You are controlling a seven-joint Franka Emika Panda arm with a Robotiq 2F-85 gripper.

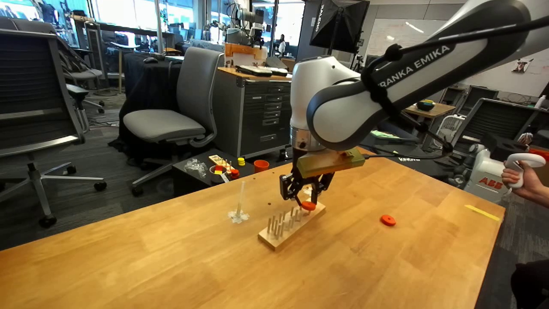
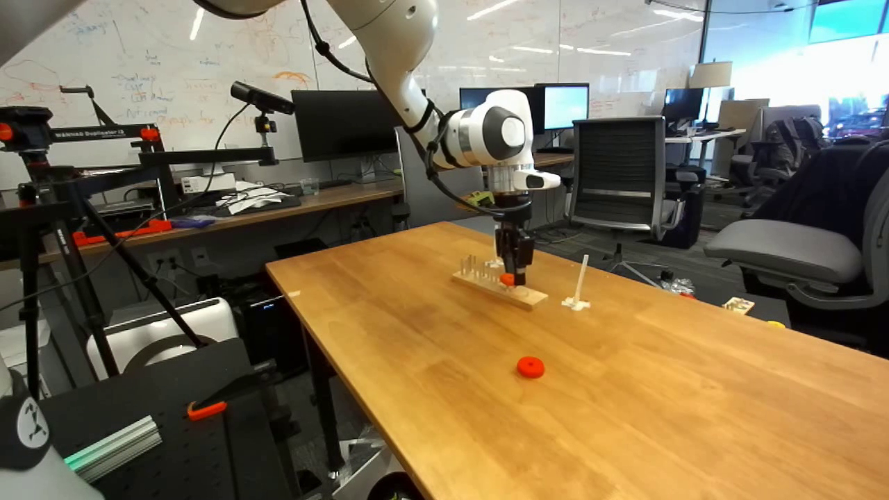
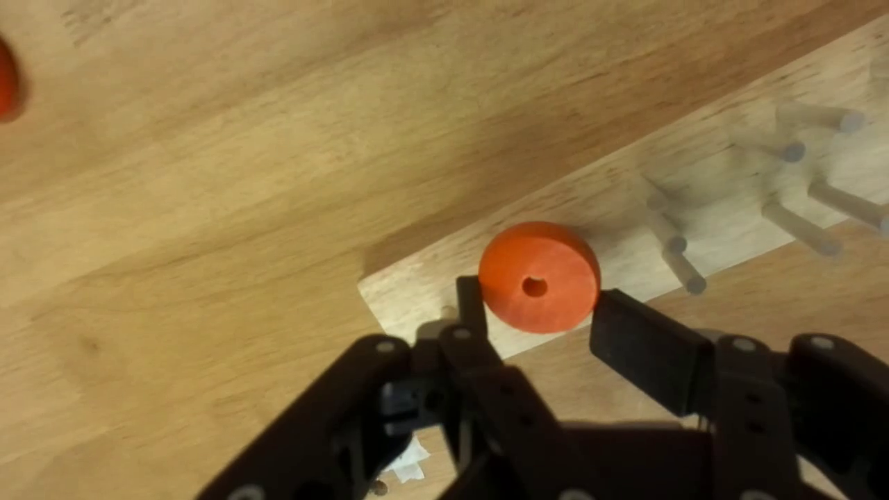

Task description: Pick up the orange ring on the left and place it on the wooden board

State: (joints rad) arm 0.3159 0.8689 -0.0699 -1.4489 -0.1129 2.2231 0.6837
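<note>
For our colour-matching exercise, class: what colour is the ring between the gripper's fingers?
Reddish orange; the ring shows best in the wrist view.

windows (image 1: pixel 115 15) glow bright around me as a grey chair (image 1: pixel 193 92) stands on dark carpet (image 1: pixel 101 155) beside a cabinet (image 1: pixel 266 115); monitors (image 2: pixel 347 126) front a scrawled whiteboard (image 2: pixel 528 35).

In an exterior view the wooden table (image 1: pixel 171 257) bears the wooden board (image 1: pixel 294 228); nearer the far edge, a slim rod (image 1: pixel 241 197) stands upright amid white tape (image 1: pixel 235 217). A yellow strip (image 1: pixel 482 213) lies just beside the right corner, a loose orange ring (image 1: pixel 388 220) flat, farther in.
</note>
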